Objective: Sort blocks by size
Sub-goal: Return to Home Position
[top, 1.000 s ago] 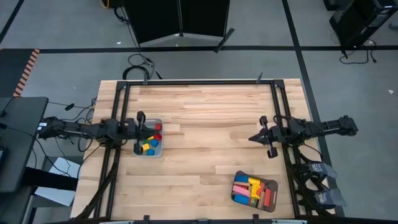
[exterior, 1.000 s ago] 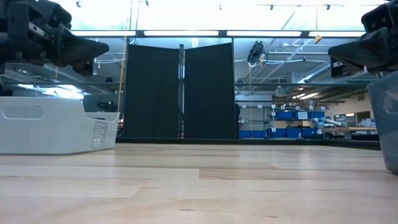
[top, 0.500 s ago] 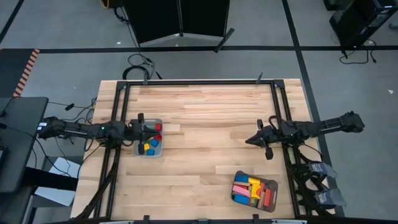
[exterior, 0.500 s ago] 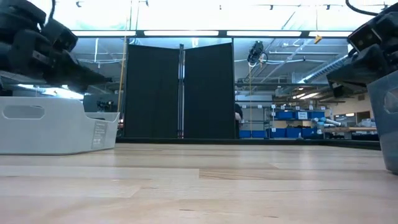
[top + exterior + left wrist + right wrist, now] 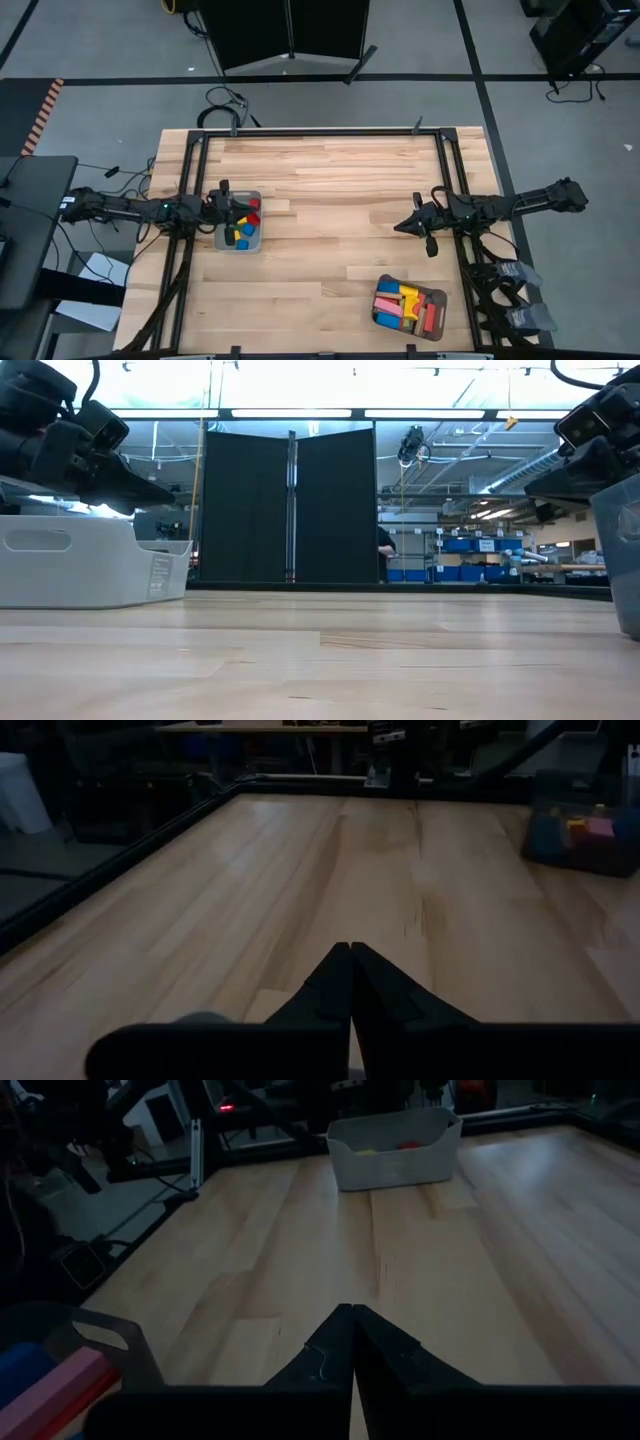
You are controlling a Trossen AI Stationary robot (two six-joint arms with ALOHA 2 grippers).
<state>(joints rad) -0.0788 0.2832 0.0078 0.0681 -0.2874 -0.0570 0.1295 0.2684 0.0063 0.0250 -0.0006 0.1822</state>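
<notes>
1. Left gripper [image 5: 232,208]: fingers pressed together on nothing, at left centre of the high view, over the left edge of the light grey tray [image 5: 240,250]
2. Right gripper [image 5: 398,226]: likewise closed and empty, at right centre, well apart from the dark tray [image 5: 441,296] at lower right
3. Small cubes [image 5: 243,232] inside the light tray, longer bars [image 5: 405,305] inside the dark one; none visible loose on the table [image 5: 330,200]
4. Handling, as a judgement: painted wood, so light, stiff and somewhat slick; best pinched across two flat opposite faces, bars at mid-length across the short width
5. No long axis on the cubes; bars lying flat with mixed headings, a pink one roughly left-right in the frame, a red one roughly up-down
</notes>
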